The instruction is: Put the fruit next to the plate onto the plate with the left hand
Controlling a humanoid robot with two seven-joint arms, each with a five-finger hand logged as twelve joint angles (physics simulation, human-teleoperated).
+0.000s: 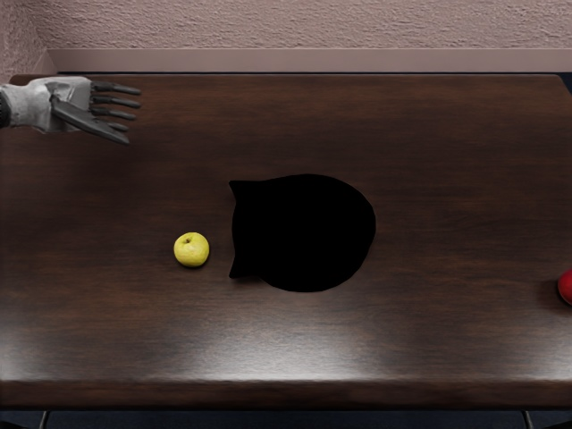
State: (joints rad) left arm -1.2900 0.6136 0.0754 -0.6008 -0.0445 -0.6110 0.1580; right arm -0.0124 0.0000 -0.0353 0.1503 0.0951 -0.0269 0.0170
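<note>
A small yellow-green fruit (191, 249) lies on the dark wooden table, just left of a black plate (304, 232) shaped like a cat's head. Nothing lies on the plate. My left hand (112, 110) hovers at the far left back of the table, well above and left of the fruit, its fingers stretched out straight and holding nothing. The right hand does not show.
A red fruit (566, 286) peeks in at the right edge of the table, half cut off by the picture's border. A pinkish wall (295, 22) runs along the table's back edge. The table's front edge (268, 393) lies near the bottom.
</note>
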